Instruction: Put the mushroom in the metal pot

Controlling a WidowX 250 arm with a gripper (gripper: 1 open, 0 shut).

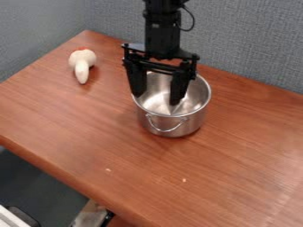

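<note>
The mushroom (81,65) lies on its side on the wooden table (106,133) near the far left corner; what shows of it is cream-white. The metal pot (173,105) stands in the middle of the table, shiny steel with a small loop handle facing front. My black gripper (160,85) hangs open over the pot's left half, its fingers pointing down, the left one at the rim and the right one over the inside. Nothing is between the fingers. The mushroom lies well to the left of the gripper.
A grey wall runs behind the table. The table's front edge drops off at the lower left, with floor clutter below it.
</note>
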